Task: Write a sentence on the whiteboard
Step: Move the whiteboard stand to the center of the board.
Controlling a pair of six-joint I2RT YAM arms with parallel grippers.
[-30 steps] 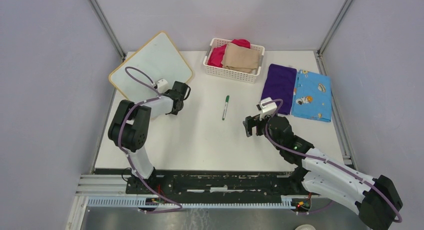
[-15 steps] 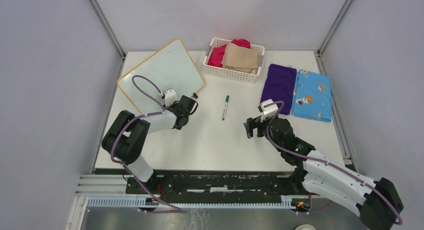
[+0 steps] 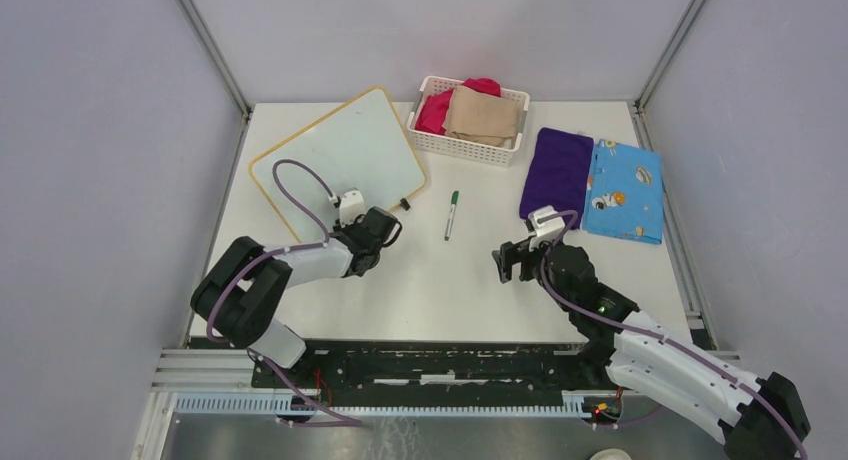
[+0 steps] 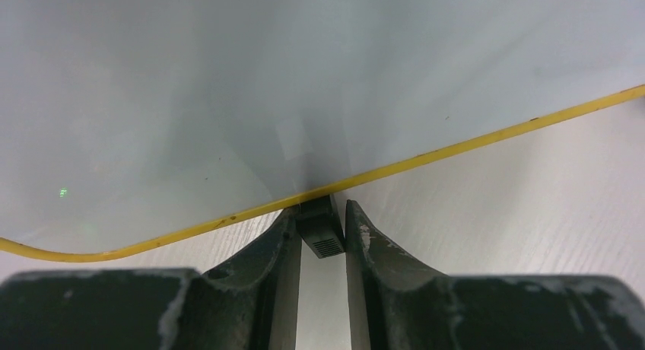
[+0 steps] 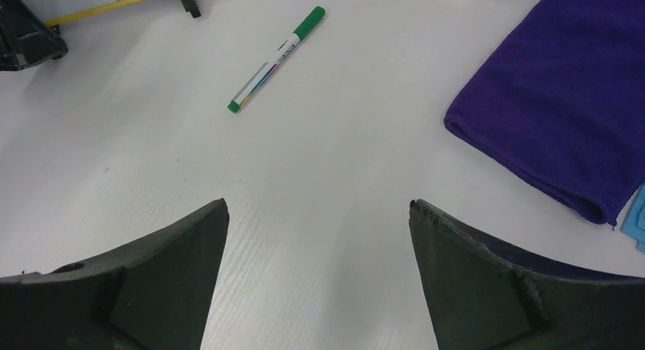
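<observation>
Whiteboard: one, a rectangular panel with a smooth, glossy white face, a thin yellow-orange frame and rounded corners. It sits on the far-left part of the desk, turned askew to the desk's edges. Whether it lies fully flat cannot be told. Two small black feet show along its near edge. One foot, a ribbed plastic block, shows in the left wrist view, and the second foot stands free to its right.

Left tool: its two dark, scuffed fingers are drawn narrowly together and clamped on the first foot, one on each side of it.

Marker: one, a slim cylinder with a green cap and a pale barrel. It lies loose on the desk to the right of the board, touching nothing.

Right tool: its jaws are spread wide and hold nothing, over bare desk near and right of the marker.

Basket: one, of white slotted plastic, at the far centre. It holds two folded cloths, one red and one tan.

Two more cloths lie flat at the far right, touching side by side: a purple plush towel and a blue printed cloth.

Desk: white, matte, finely ribbed.
</observation>
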